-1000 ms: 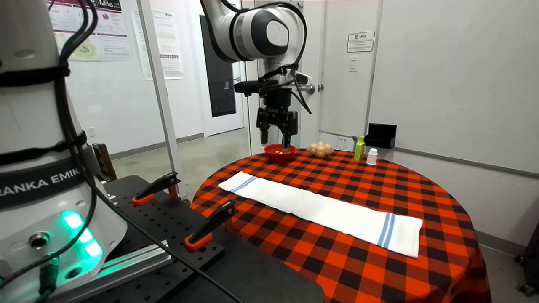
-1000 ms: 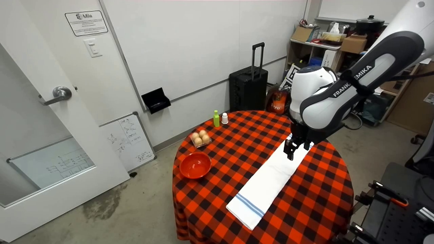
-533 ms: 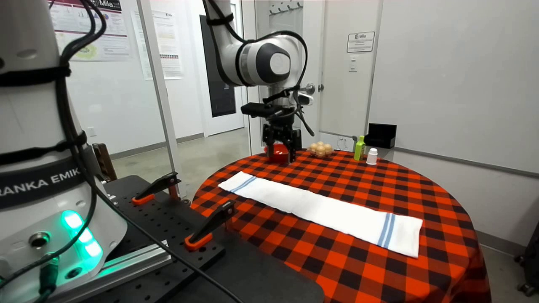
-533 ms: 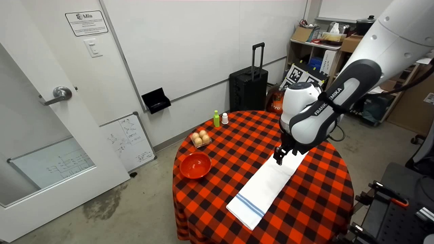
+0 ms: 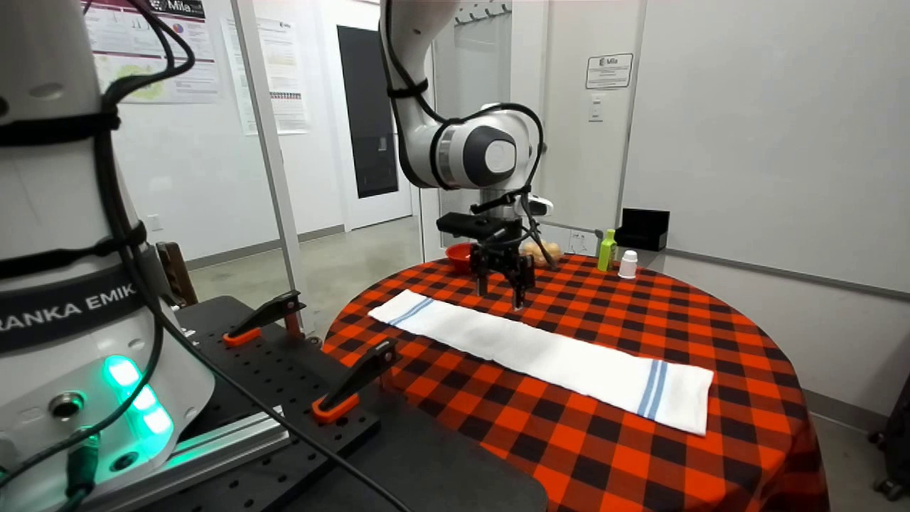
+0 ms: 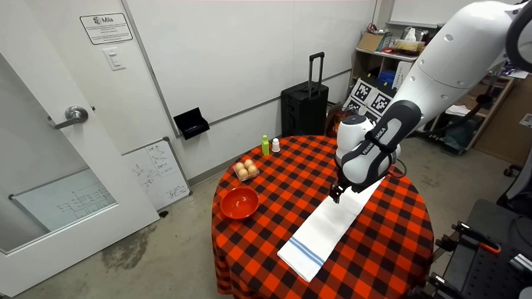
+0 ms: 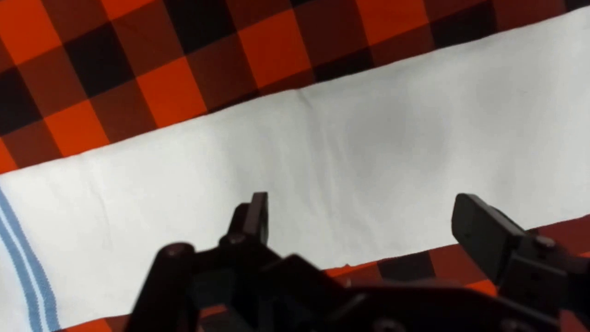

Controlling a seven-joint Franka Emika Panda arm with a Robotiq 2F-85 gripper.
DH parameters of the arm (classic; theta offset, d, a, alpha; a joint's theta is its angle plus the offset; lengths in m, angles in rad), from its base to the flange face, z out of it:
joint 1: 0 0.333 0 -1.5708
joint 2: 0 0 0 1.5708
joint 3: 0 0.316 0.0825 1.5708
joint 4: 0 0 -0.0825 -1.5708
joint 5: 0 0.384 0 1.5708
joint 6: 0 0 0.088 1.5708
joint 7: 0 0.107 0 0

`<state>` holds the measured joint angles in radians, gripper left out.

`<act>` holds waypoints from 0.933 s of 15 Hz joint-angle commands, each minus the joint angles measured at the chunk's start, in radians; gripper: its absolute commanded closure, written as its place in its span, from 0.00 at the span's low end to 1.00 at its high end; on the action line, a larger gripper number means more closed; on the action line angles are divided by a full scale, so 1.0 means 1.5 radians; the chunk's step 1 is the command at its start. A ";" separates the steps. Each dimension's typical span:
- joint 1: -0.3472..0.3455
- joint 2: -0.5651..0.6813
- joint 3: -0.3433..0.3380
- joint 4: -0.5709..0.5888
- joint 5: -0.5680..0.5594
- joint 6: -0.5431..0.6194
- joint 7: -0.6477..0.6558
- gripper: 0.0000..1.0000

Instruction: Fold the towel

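Across the red-and-black checked tablecloth [image 5: 604, 462], the towel [image 5: 547, 352] is lying flat, stretched out long, blue stripes showing near both ends. Gripper [image 7: 361, 196] is hanging over it, pointing down, fingers [image 7: 481, 233] spread wide, towel showing through the gap. Wrist view: faint creases are running across the towel. Red bowl [image 6: 240, 202], eggs [image 6: 245, 168], green bottle [image 6: 265, 146] and white bottle [image 6: 275, 145] are standing near the tablecloth's edge, apart from the towel.

Clear passage beside the towel [image 6: 320, 232]

I see open tabletop [image 6: 374, 249] along both long edges of it. Toward the rim, a red bowl [image 6: 240, 203], eggs [image 6: 252, 170], a green bottle [image 6: 265, 147] and a white container [image 6: 275, 145] stand out of the way, all apart from the towel.
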<state>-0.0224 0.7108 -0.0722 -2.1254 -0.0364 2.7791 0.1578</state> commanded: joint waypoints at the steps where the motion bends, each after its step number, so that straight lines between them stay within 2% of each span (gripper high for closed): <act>1: 0.003 0.060 -0.008 0.068 0.007 -0.001 -0.015 0.00; 8: 0.016 0.141 -0.031 0.136 0.003 0.001 -0.002 0.00; 14: 0.020 0.177 -0.036 0.175 0.007 -0.007 0.002 0.00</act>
<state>-0.0134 0.9401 -0.1068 -1.9121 -0.0356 2.7786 0.1575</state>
